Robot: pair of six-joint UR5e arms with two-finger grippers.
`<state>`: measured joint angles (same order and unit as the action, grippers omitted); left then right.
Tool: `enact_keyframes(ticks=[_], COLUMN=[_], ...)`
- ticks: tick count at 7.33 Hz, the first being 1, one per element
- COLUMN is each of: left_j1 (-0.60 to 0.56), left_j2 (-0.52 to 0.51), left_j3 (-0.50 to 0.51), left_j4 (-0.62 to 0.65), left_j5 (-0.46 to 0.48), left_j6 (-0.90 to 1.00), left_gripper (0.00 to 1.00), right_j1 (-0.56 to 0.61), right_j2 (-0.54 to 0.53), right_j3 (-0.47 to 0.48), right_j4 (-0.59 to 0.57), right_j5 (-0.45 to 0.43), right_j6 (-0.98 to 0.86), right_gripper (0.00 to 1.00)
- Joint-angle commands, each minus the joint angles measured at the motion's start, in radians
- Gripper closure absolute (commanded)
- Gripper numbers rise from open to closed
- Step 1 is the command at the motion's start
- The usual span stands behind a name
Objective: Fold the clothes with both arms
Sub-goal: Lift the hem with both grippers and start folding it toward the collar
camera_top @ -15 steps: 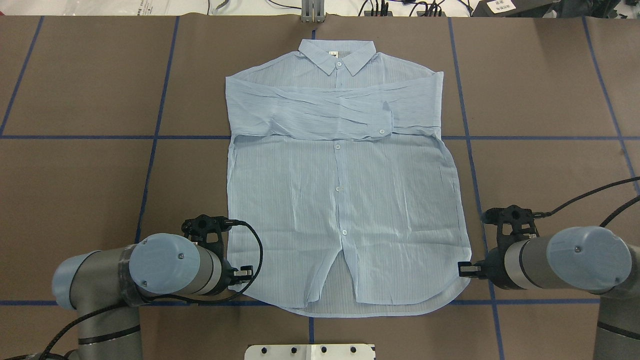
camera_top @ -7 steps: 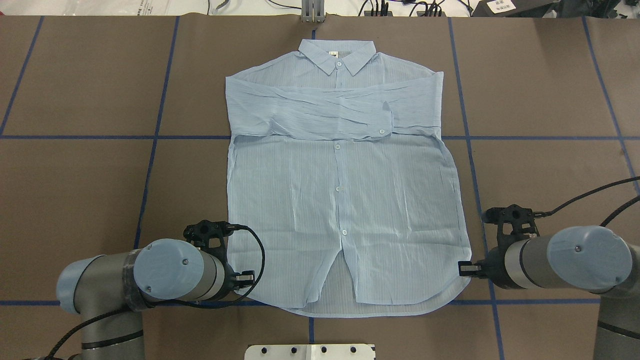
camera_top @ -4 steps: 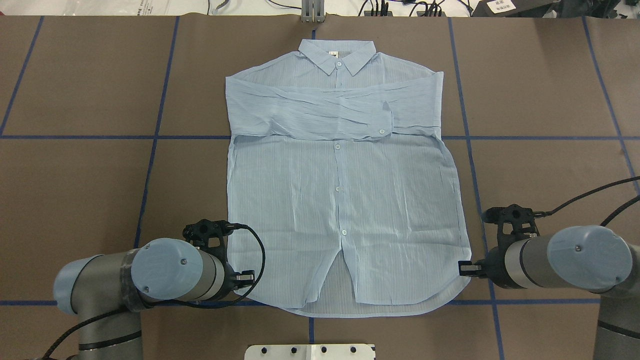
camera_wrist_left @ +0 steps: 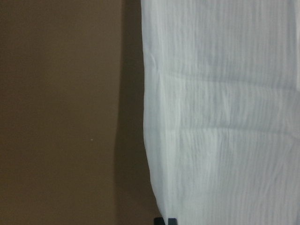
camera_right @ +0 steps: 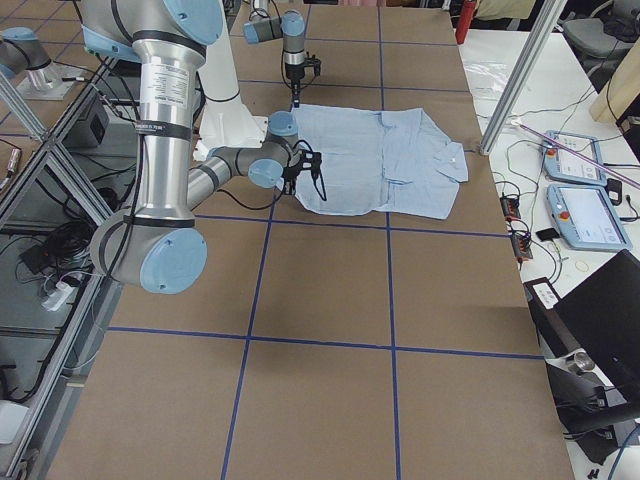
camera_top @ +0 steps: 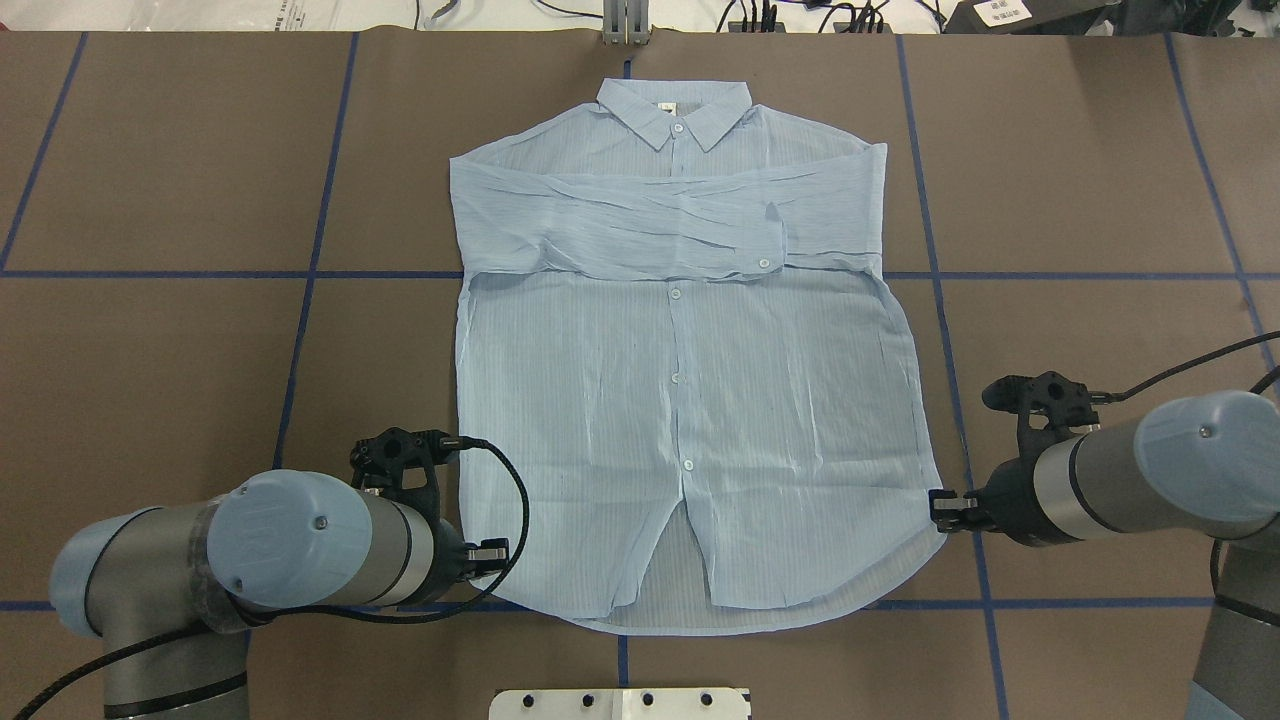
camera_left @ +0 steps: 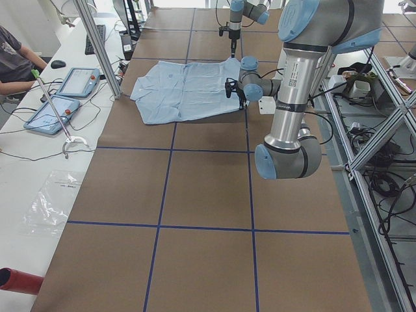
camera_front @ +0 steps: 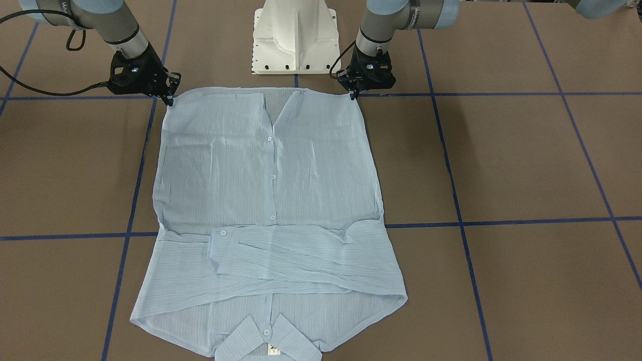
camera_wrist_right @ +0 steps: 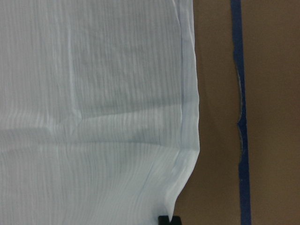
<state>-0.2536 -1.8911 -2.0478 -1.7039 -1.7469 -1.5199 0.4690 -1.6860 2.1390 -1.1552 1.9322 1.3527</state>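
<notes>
The pale-blue striped shirt lies flat on the brown table, front up, collar at the far side, with both sleeves folded across the chest. My left gripper sits low at the hem's left corner, and its tips are together on the cloth edge. My right gripper is at the hem's right corner, where the cloth tapers into its closed tips. In the front-facing view the left gripper and right gripper both touch the corners of the shirt nearest the base.
The white pedestal base stands just behind the hem. Blue tape lines mark the table in a grid. A metal post rises beyond the collar. A person sits at a side desk with tablets.
My right gripper has lifted a little, raising the hem's right corner with it. The left arm's elbow has swung outward while its gripper stays at the left corner.
</notes>
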Motion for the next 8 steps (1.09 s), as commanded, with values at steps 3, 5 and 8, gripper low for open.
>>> enact_keyframes(ticks=[3,5,8], left_j1=[0.001,-0.013,-0.029], left_j2=[0.000,-0.002,0.004], left_j3=[-0.005,-0.006,-0.006], left_j4=[0.001,0.001,0.003], left_j5=[0.000,0.000,-0.002], left_j6=[0.010,0.041,0.046], left_gripper=[1.00,1.00,1.00], right_j1=[0.068,0.104,0.138], right_j2=[0.003,0.009,0.009], right_j3=[-0.002,-0.001,-0.004], right_j4=[0.000,0.000,0.000], right_j5=[0.068,0.111,0.134], right_j6=[-0.010,-0.012,-0.023], right_gripper=[1.00,1.00,1.00])
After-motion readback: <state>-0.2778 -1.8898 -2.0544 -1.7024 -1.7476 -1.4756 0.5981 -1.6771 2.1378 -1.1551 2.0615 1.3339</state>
